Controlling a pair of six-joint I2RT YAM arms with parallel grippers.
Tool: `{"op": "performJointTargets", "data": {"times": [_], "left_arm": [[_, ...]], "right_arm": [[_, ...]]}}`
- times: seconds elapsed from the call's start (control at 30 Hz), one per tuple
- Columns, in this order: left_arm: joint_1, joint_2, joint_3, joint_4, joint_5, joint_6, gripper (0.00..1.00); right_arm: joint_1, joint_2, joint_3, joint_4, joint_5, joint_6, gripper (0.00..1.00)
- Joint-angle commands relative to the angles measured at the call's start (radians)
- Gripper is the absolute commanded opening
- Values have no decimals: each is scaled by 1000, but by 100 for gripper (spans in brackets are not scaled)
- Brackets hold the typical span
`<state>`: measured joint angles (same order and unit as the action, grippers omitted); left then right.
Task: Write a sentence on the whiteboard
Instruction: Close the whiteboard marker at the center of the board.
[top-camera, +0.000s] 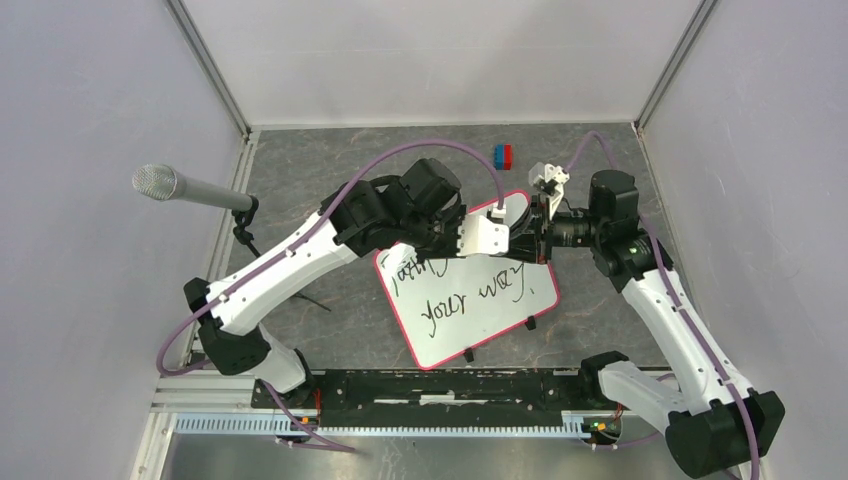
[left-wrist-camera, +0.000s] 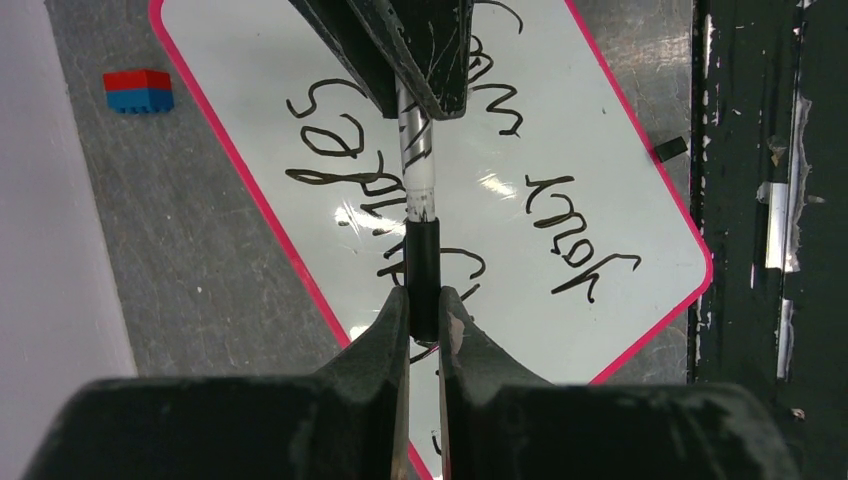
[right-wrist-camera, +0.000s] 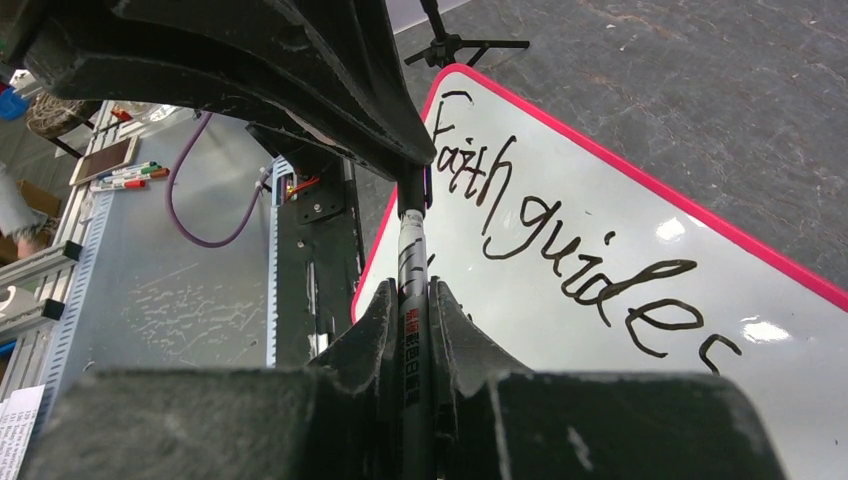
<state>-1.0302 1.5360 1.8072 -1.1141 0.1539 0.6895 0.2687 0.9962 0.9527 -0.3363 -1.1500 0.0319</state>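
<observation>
Step in hand, as judged: capping the marker, since the sentence (top-camera: 462, 290) reads complete in two lines, "Faith guides" over "your way". Left gripper (left-wrist-camera: 424, 303) jaws pinch the black cap (left-wrist-camera: 424, 262). Right gripper (right-wrist-camera: 413, 300) jaws pinch the marker (right-wrist-camera: 411, 262) barrel at its red label. The grippers face each other tip to tip, with the marker spanning the gap between them. Whiteboard (top-camera: 495, 335) lies flat directly beneath both sets of jaws, its top line of writing right under the marker. Cap meets the silver barrel; I cannot tell whether it is fully seated. To do this well: hold cap and barrel on one axis, push straight along it with no sideways load, and grip firmly on both sides. Stay clear above the board so nothing smears the ink. Let go on one side only once the cap has seated.
</observation>
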Motion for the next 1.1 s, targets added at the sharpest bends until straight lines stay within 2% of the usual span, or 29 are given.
{"op": "performJointTargets", "data": {"times": [0.0,0.43,0.73,0.87,0.97,1.07], "left_arm": [[-9,13,68,22,67,-68,2],[-37,74,185,63,103,-127,2],[-38,105,259,97,86,-167,3],[-14,80,259,61,62,-133,19],[33,56,261,33,78,-115,31],[80,22,267,14,85,-100,50]], "right_arm": [[26,1,34,24,46,-7,0],[172,50,3,91,137,6,0],[204,61,31,125,146,11,0],[190,54,53,115,226,-23,0],[138,53,51,163,239,11,0],[77,56,52,232,242,66,0]]}}
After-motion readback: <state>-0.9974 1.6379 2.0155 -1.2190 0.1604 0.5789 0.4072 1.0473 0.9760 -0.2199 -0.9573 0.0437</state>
